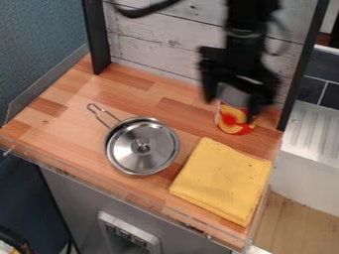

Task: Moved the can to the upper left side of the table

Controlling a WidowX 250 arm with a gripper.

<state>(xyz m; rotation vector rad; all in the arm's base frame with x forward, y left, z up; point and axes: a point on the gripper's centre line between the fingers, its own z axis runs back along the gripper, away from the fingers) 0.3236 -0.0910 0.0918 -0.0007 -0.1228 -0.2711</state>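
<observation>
At the right of the tabletop (pixel 142 89), towards the back, here's our can (pixel 233 123), looking upright, its red and yellow side turned partly our way. That's well apart from the upper left, so by our reckoning the job is at its opening stage: the can is lined up for the trip, and the whole crossing is left to do, with the setting down after it. Right over it, covering part of its top and side, hangs the black gripper (pixel 232 110). Has it got a grip? No; it isn't clasping the can, the jaws are open and it's simply over or around it. As there's no hold, we'd call that the first job, then a lift, then the run left.

Just in front of the can, we have the folded yellow cloth (pixel 224 181). Further left sits the steel pot (pixel 118 166), its lid (pixel 157 143) on, its handle (pixel 96 110) pointing up and left. We'd want to pass behind that handle, since a low swing might clip it. And beyond, by the left black post (pixel 96 39), lies the corner we judge to be our finish line.
</observation>
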